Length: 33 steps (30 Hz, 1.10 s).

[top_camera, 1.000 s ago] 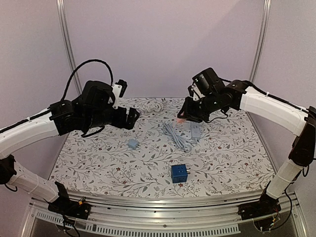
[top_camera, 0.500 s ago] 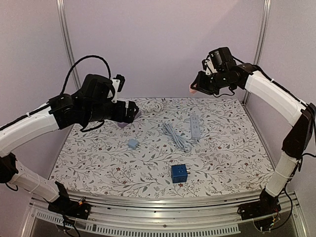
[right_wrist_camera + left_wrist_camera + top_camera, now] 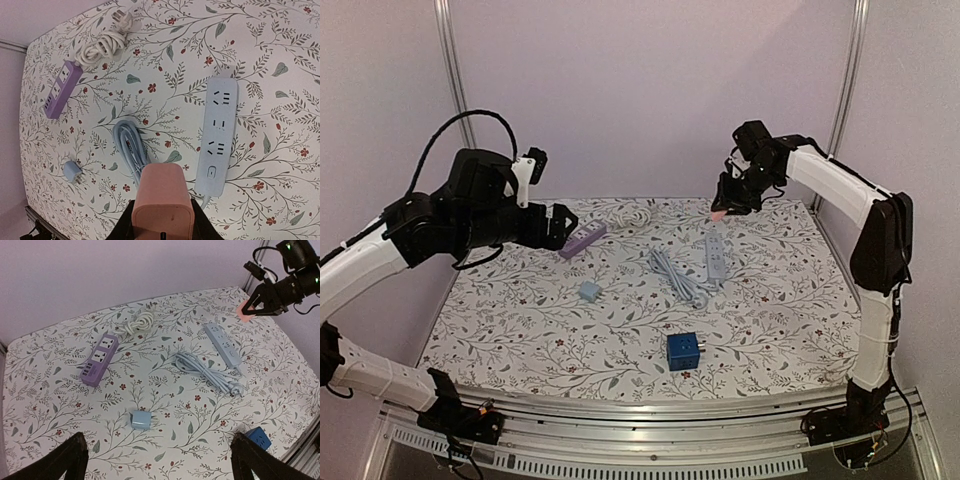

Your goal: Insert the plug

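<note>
Partway: R pincer is clamped on the salmon plug, held up in the air over the desk's far right, well apart from the white power strip below. Not inserted yet. Left to do, prob.: lower, line up w/ a socket, push in. L pincer hangs wide apart, empty. Plug is a smooth, rounded plastic block. Strip is long, flat, glossy. Desk cover has a floral print.

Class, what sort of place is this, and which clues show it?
Likely a robot test cell: left arm and right arm bolted to a metal rail, bare walls with aluminium posts, power strips laid on a floral cloth.
</note>
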{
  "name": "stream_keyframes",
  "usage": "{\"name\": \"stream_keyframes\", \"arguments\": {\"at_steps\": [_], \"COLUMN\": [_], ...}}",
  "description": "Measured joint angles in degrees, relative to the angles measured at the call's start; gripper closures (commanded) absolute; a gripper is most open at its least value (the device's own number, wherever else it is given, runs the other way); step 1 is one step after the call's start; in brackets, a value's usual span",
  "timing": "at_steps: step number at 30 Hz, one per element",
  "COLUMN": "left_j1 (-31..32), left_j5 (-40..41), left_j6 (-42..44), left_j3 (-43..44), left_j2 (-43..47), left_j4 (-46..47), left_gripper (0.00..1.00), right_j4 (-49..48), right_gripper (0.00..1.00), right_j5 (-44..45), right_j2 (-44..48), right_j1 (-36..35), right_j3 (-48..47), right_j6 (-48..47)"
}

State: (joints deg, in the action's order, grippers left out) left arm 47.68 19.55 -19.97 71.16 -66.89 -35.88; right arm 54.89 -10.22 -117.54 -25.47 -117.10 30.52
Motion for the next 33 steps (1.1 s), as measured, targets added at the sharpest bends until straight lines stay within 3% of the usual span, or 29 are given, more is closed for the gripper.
{"name": "stream_keyframes", "arguments": {"at_steps": [10,33], "left_j1": [-0.3,-0.4], "left_j5": [-3.8,-5.6], "left_j6": [0.9,-3.0], "left_j3": [-2.6,-7.4], "left_j2": [2.5,6.6], "left_j4": [-2.6,-2.6], "left_gripper": [0.01,0.01], "right_j4": [5.4,5.5], "right_gripper": [1.0,1.0], "right_j5": [1.4,2.4], "right_j2": [-6.2,-12.3], "right_j1": [0.1,3.2], "right_j3": [0.0,1.0], "right_j6": [-4.1,-9.0]}}
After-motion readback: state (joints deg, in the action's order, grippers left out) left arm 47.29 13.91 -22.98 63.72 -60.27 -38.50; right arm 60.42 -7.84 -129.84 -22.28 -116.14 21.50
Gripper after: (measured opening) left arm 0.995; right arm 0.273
